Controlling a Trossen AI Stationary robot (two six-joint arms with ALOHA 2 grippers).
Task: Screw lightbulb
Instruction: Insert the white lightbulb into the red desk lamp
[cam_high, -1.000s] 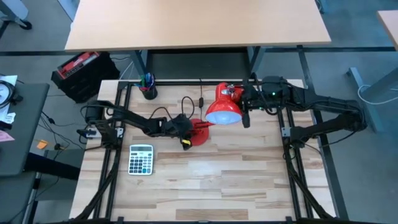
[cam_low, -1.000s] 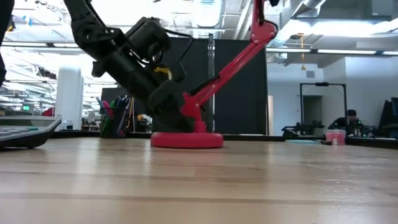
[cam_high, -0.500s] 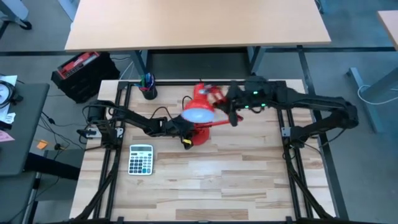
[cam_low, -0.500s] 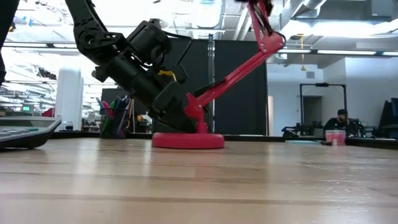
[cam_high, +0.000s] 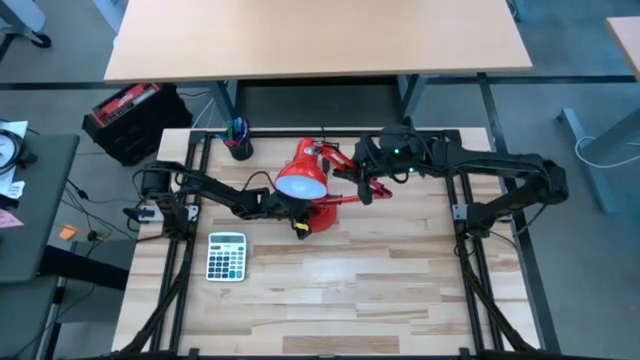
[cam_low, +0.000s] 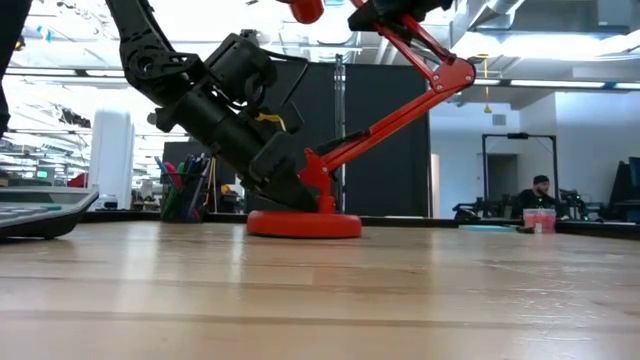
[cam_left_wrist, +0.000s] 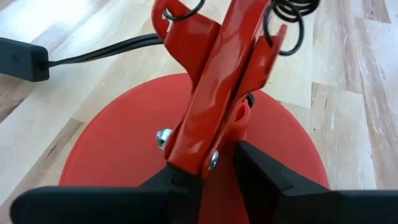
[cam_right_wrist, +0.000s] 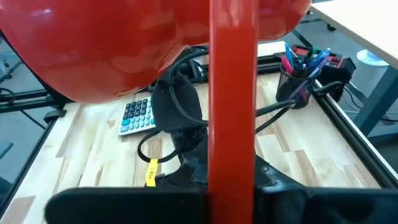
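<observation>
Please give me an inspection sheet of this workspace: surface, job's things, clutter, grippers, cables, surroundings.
Surface: wooden table.
Job's things: bulb shows pale inside the red lamp shade; lamp base stands on the table.
Clutter: calculator; pen cup.
Grippers: left gripper shut on the lamp's lower arm above the base; right gripper shut on the upper arm, near the shade.
Cables: black cord with inline block on the table behind the base.
Surroundings: second table; seated person far off.

lamp – glossy red painted metal | table – pale, smooth wood planks
</observation>
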